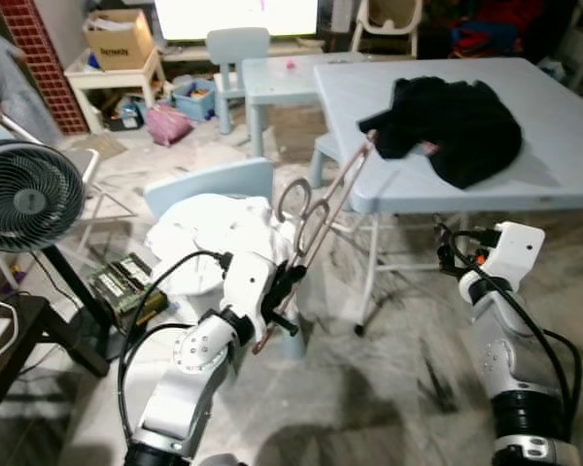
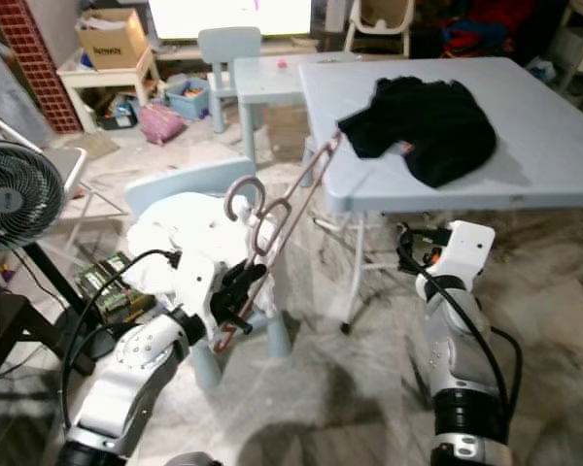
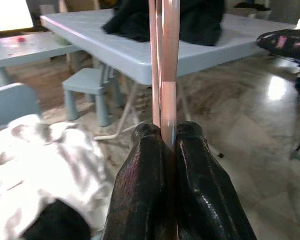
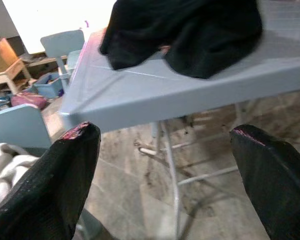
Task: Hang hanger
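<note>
before table, left gripper clamps hangers

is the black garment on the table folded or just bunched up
Bunched up: the black garment lies in a crumpled heap with uneven edges on the light blue table, one part reaching its near edge.

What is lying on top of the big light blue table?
A crumpled black garment lies on the light blue table, near its front edge. The tip of the pink hanger, held by the left gripper, is in the air in front of the garment. Whatever is beneath the garment is covered.
</note>
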